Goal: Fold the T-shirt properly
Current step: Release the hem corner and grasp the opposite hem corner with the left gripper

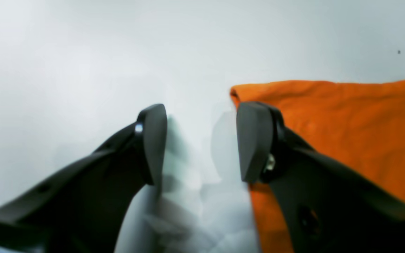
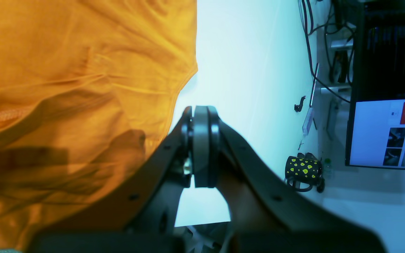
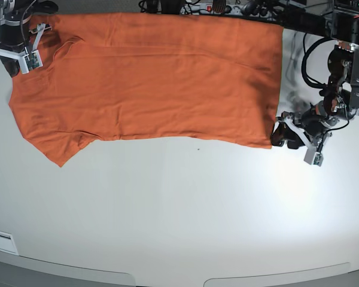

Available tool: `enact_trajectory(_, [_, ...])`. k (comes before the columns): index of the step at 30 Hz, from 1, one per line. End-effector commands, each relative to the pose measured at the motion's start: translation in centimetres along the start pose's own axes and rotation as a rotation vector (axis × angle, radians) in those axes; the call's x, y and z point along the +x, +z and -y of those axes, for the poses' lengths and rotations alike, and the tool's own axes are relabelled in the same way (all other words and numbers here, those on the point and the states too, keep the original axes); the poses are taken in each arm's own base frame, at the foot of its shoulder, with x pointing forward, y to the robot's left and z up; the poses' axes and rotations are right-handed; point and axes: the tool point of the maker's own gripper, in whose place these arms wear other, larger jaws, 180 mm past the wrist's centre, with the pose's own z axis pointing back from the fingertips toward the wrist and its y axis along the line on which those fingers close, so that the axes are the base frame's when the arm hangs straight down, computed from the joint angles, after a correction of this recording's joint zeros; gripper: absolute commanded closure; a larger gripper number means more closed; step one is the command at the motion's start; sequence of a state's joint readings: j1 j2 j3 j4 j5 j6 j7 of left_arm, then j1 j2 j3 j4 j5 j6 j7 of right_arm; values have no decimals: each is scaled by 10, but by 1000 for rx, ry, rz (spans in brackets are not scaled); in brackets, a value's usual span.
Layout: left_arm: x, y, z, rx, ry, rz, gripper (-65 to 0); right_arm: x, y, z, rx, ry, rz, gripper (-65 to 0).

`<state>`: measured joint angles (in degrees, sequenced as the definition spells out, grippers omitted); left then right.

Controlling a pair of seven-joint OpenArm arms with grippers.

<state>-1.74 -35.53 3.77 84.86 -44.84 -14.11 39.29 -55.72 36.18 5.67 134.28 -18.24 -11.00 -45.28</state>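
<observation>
The orange T-shirt (image 3: 161,78) lies flat across the far part of the white table (image 3: 179,209), with a sleeve hanging toward the front at the left. At its front right corner (image 1: 329,119) my left gripper (image 1: 202,144) stands open, nothing between its fingers; one finger (image 1: 255,140) overlaps the cloth's edge, the other is over bare table. In the base view this left gripper (image 3: 280,136) sits just beside the hem corner. At the far left my right gripper (image 2: 205,147) is shut, pads pressed together, right beside the T-shirt (image 2: 83,88) edge; it shows in the base view as the right gripper (image 3: 11,64).
A black mug with yellow dots (image 2: 302,170) and a lit monitor (image 2: 389,133) stand beyond the table edge. Cables (image 3: 311,60) run along the back right. Bare white table lies in front of the shirt.
</observation>
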Motion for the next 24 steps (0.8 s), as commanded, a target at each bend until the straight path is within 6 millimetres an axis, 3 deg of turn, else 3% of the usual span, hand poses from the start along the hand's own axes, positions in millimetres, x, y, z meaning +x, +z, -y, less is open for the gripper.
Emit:
enact_trajectory(1, [-2,2,2,-13,-8,-30,-331,6,2,8,-30,14,27,0])
enact_trajectory(12, [-5,-3,17,-72,-20,-31,-331,6,2,8,-30,14,27,0])
enact_trajectory(19, [-5,-6,7,-35,-7,-21,-331,6,2,8,-31,15,27,0])
enact_trajectory(24, [-12,-20,2,-43,49,-37,-329,6,2,9,-33,17,28,0])
